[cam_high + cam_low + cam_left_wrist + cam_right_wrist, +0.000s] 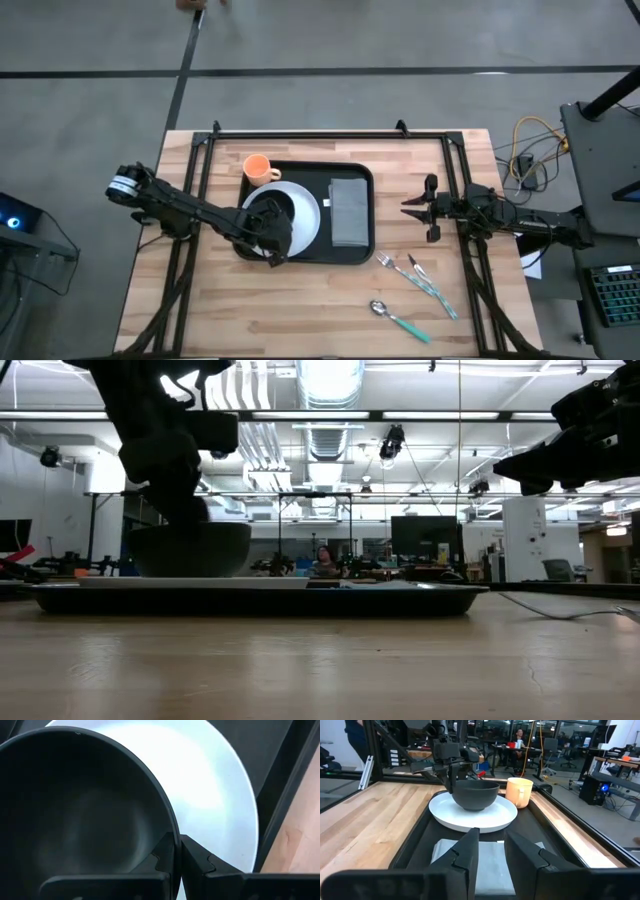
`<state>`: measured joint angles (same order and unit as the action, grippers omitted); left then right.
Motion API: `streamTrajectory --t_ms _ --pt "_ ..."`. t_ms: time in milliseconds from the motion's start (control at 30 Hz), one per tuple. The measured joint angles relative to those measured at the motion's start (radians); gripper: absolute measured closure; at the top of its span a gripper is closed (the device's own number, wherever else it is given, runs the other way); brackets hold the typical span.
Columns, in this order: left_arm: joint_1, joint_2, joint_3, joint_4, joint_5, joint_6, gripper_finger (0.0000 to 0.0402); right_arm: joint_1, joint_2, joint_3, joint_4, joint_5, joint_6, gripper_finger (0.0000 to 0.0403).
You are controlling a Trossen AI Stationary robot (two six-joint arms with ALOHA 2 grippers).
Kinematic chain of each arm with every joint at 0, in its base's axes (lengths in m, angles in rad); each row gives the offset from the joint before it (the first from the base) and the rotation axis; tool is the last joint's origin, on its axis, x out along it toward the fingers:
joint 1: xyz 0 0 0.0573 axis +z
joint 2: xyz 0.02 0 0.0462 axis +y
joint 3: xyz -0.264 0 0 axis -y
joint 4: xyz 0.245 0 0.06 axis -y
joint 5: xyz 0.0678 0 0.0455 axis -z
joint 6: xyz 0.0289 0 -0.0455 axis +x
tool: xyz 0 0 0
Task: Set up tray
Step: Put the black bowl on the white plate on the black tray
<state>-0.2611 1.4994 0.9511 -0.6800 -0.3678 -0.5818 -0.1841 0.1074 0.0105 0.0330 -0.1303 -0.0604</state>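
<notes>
The left gripper (272,255) is pinched tight on the rim of a small round black bowl (475,794) resting on the round white plate (305,215) in the large flat black rectangular tray (362,175) mid-table, beside a folded grey napkin (348,212), while the right gripper (408,207) hovers partly parted, empty, right of the tray.

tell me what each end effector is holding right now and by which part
The left end effector is shut on the black bowl, pinching its rim, over the white plate. The right end effector holds nothing.
</notes>
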Motion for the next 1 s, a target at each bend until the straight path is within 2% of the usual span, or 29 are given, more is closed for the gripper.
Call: streamTrajectory --t_ms 233,567,1000 --pt "0.001 0.0 -0.013 0.012 -0.003 -0.015 0.0397 0.0 0.0 0.0 0.0 0.0 0.0 0.032" --pt "0.001 0.001 -0.016 0.062 -0.007 -0.015 0.0357 0.0 0.0 0.0 0.0 0.0 0.0 0.0334" --pt "0.001 -0.001 0.001 0.081 -0.032 -0.002 0.0337 0.0 0.0 0.0 0.0 0.0 0.0 0.032"
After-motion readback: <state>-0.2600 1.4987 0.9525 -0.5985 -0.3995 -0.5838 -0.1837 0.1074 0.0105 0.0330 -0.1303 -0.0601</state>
